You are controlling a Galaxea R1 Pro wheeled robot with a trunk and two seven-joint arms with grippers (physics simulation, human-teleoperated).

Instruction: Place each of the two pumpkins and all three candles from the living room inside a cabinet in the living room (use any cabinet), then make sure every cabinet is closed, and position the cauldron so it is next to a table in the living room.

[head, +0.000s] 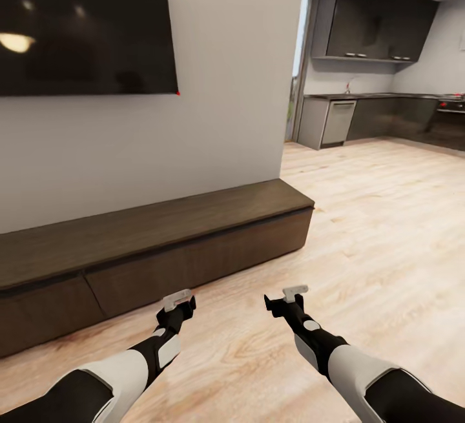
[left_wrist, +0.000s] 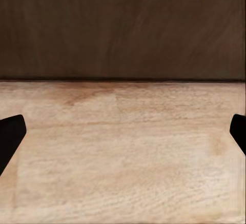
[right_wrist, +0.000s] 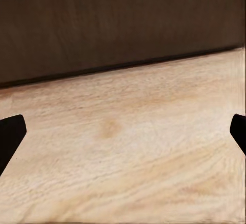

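Cabinet time, basically — the robot is parked facing the long dark-brown TV unit that runs along the wall under the big black TV, and every drawer front I can make out looks shut flush. Both arms are stretched low over the light wood floor, just short of the unit. The left pincer and right pincer both seem spread wide: in each wrist view the dark fingertips sit way out at the edges with only floorboards and the cabinet's brown face between them, so nothing is held.

No pumpkins, candles or cauldron around here, and no coffee table either. The kitchen sits off through the opening on the right, with its own dark cupboards, which aren't the ones we want.

My read: this is the getting-into-position step, likely before opening a drawer. Those fronts have no handles, so the next move probably means hooking a finger over a top edge — fiddly stuff.
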